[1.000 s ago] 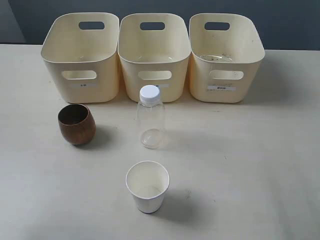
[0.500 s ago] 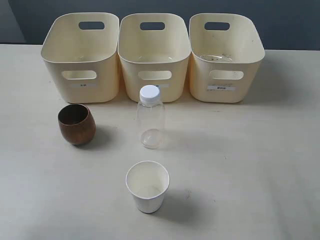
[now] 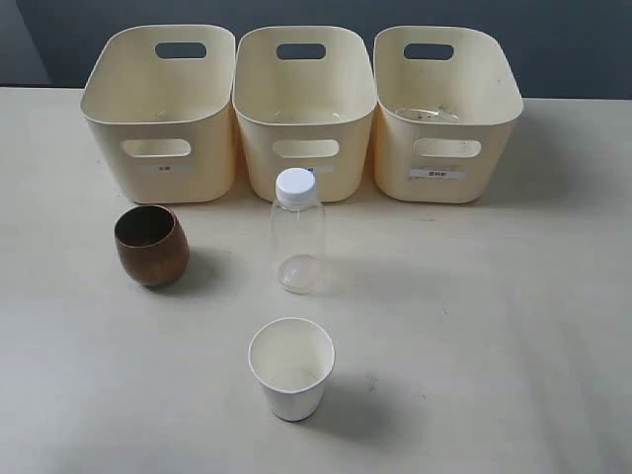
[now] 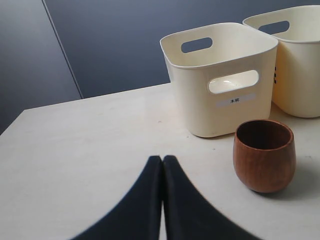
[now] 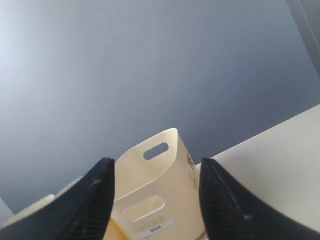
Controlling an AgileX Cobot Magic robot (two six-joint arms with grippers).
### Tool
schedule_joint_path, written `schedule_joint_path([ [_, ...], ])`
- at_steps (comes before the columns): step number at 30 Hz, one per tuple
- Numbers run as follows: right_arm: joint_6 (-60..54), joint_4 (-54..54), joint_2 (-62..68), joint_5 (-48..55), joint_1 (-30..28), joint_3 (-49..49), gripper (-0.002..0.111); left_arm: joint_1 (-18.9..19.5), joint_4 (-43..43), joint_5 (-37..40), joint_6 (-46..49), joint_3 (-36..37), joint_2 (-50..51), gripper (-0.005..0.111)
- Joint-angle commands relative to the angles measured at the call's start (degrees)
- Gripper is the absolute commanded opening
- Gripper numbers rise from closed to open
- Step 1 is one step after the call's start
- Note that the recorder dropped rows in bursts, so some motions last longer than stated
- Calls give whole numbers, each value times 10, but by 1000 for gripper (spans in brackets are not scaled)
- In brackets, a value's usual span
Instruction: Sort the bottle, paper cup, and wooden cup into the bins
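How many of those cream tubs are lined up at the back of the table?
3. The left bin stands behind the wooden cup, the middle bin behind the bottle, and the right bin beside it. None looks hidden.

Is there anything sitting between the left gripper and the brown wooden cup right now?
Nothing visible. In the left wrist view the shut left gripper faces bare table, and the squat reddish-brown wooden cup stands apart from it, in front of a cream plastic bin.

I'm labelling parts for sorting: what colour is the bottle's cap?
White: the cap tops the clear bottle, shown best in the exterior view.
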Motion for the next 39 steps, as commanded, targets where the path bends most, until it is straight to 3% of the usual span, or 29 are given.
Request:
schedule_joint_path([
  [1, 0, 52, -4, -27, -4, 1, 50, -2, 0, 0, -1, 1, -3, 0],
  [20, 0, 49, -4, -24, -4, 1, 50, -2, 0, 0, -1, 1, -3, 0],
  [28, -5, -46, -4, -14, -4, 1, 50, -2, 0, 0, -1, 1, -3, 0],
  [39, -7, -80, -4, 25, -4, 1, 50, -2, 0, 0, -1, 1, -3, 0],
])
